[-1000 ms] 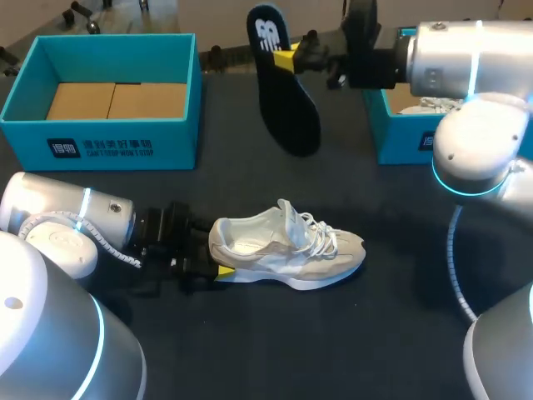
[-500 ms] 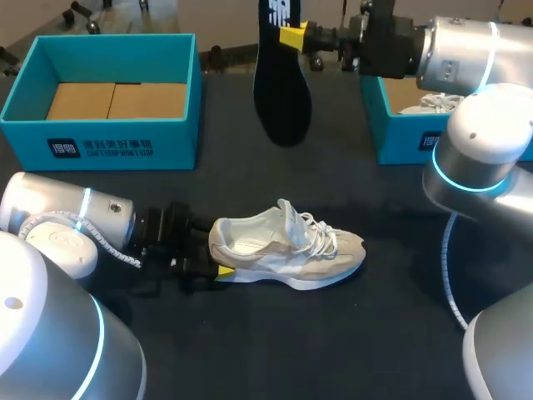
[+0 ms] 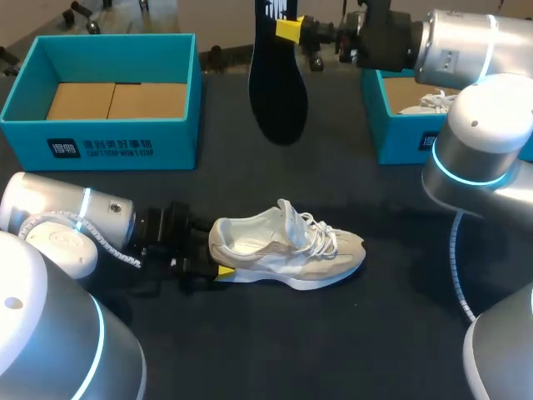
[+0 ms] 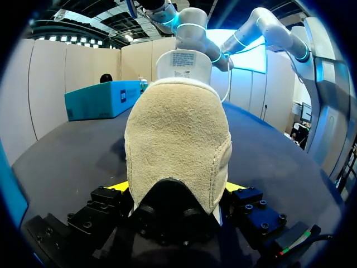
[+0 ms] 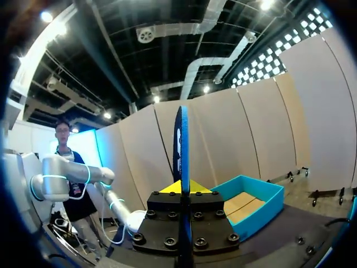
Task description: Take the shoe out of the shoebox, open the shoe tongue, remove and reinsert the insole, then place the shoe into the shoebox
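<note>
Though aloft, thin dark insole (image 3: 275, 92) clamped by right gripper (image 3: 289, 29), suede shoe (image 3: 287, 246) by left gripper (image 4: 177, 187).

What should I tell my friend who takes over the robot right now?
Left gripper: shut on the heel of the shoe, which rests on its sole on the table.
Right gripper: shut on the insole, held in the air, hanging down.
Shoebox: open, at the far left, no shoe inside.
Done: shoe out of the box, insole out.
Left: put the insole back in, then place the shoe in the shoebox.
</note>
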`<state>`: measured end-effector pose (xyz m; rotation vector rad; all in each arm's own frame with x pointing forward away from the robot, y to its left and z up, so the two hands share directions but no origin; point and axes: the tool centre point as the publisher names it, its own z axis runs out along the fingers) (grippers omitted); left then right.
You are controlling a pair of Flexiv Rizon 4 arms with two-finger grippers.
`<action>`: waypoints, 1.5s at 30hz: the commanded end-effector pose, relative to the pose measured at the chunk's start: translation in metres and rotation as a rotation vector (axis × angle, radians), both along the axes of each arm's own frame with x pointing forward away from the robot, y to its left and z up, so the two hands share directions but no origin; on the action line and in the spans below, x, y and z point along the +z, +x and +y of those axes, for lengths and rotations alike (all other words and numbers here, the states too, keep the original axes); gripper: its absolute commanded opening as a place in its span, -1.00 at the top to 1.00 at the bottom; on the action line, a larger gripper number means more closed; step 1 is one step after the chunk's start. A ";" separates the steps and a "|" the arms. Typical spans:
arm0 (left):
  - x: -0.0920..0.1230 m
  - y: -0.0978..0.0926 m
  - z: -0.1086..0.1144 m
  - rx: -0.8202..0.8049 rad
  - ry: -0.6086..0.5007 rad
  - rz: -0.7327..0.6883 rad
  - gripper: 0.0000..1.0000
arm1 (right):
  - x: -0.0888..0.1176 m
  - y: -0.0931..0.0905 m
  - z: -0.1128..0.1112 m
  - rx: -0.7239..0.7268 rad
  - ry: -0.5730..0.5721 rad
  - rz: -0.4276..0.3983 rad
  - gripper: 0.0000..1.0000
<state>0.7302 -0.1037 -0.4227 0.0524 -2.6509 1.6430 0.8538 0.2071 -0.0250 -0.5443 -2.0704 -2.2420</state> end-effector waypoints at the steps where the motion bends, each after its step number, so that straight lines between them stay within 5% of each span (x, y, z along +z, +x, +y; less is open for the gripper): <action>1: -0.001 0.001 0.000 -0.002 0.003 0.002 1.00 | 0.000 0.001 0.003 -0.002 -0.001 0.000 1.00; 11: -0.001 0.001 0.000 -0.002 0.003 0.002 1.00 | 0.025 -0.014 -0.018 0.047 -0.053 0.232 1.00; 32: -0.001 0.001 0.000 -0.002 0.003 0.002 1.00 | 0.076 -0.086 -0.032 -0.021 -0.085 0.372 1.00; 45: -0.001 0.001 0.000 -0.002 0.003 0.002 1.00 | 0.082 -0.134 -0.029 -0.038 -0.099 0.432 1.00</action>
